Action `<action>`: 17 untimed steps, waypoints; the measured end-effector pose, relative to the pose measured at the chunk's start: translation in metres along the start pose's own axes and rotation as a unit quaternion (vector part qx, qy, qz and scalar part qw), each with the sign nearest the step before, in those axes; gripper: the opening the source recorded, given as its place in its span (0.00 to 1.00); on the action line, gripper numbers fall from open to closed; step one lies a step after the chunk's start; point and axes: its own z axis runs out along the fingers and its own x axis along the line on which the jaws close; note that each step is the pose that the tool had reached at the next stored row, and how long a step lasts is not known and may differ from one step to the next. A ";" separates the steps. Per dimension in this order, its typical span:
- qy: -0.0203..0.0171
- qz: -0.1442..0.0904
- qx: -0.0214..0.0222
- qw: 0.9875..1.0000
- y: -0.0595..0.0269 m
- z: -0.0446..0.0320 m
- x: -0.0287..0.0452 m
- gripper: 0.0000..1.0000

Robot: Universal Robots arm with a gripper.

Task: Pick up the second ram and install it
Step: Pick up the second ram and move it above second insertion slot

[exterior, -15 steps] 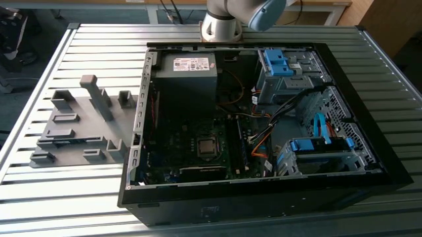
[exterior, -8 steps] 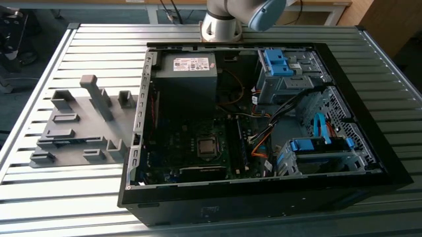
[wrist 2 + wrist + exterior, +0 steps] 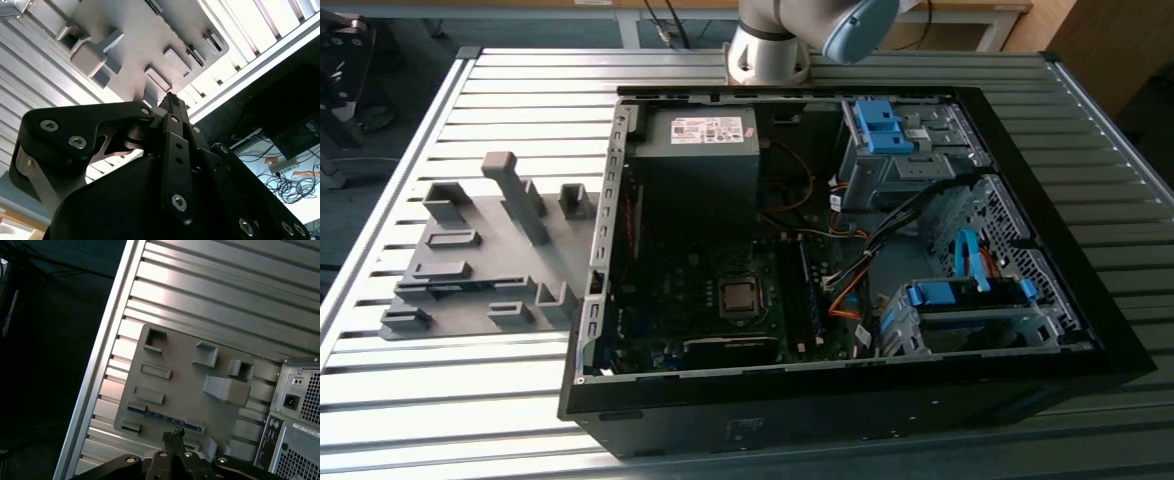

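Exterior view: an open computer case (image 3: pixel 854 300) lies on a slatted metal surface (image 3: pixel 1067 110) and takes up the middle and the exterior view's right. At the exterior view's left, just beside the case, a grey holder plate (image 3: pixel 480 260) rests on the surface, with several raised blocks and one tall block (image 3: pixel 520 195) near its upper edge. The second ram (image 3: pixel 454 287) shows as a thin dark strip across the lower part of that plate, outside the case. The arm (image 3: pixel 767 45) stands at the top middle of the frame, behind the case.

Second wrist view: the hand (image 3: pixel 170 98) has its two black fingers pressed together, with nothing held between them. It hangs over the holder plate (image 3: pixel 140 45), clear of it, with the tips aimed at the plate's edge. The ribbed surface (image 3: pixel 30 60) lies around the plate.

First wrist view: the hand (image 3: pixel 172 436) again shows its fingers closed on each other and empty. The second ram (image 3: pixel 166 418) lies flat along one edge of the holder plate (image 3: pixel 185 385), a long narrow blue-green strip seated between small grey blocks. The fingertips hover high above the table and do not touch the ram. The tall block (image 3: pixel 227 390) sits between the ram and the back panel of the computer case (image 3: pixel 300 405).
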 end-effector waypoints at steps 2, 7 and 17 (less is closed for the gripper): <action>0.000 -0.003 0.000 1.000 0.0000 0.0000 0.0000 0.11; 0.000 -0.003 0.000 1.000 0.0000 0.0000 0.0000 0.11; 0.001 -0.030 0.000 1.000 -0.0002 0.0001 0.0002 0.11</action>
